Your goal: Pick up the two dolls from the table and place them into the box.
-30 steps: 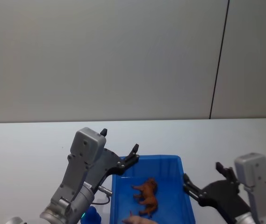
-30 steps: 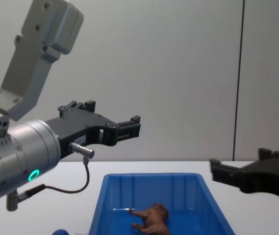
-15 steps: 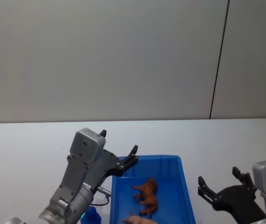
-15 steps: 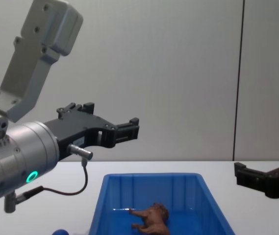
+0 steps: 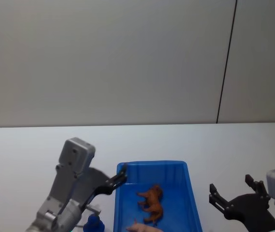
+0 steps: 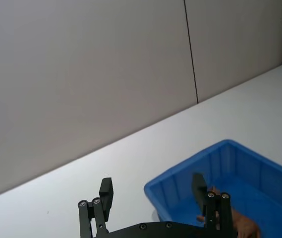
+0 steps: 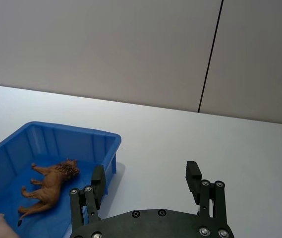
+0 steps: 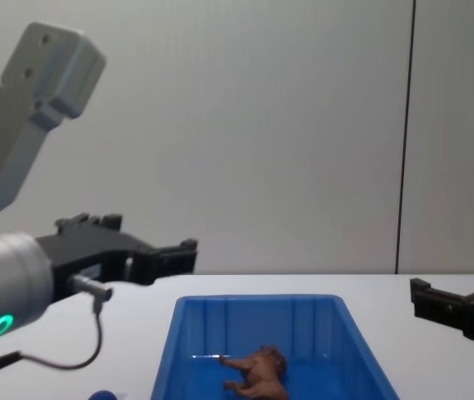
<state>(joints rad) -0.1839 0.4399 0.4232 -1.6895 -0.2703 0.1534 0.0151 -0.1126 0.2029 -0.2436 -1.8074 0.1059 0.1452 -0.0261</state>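
Closest in, the dark blue ball doll (image 5: 94, 224) sits on the white bench (image 5: 234, 145) just off the near left corner of the blue box (image 5: 151, 166), outside it, tucked under the left arm. The left hand (image 6: 152, 190) hangs above the bench by the box's left wall, fingers spread wide and holding nothing. Over on the other side, the right hand (image 7: 145, 174) is off to the right of the box and clear of it, also released and empty. Inside the box, the brown shaggy animal doll (image 5: 151, 203) is lying on its side on the floor of the bin, about mid-box. There's also a pale pinkish bit (image 5: 142, 227) at the near end of the box, can't tell what it is. Behind everything is a plain grey wall (image 5: 103, 58) with one dark vertical seam (image 5: 226, 60).
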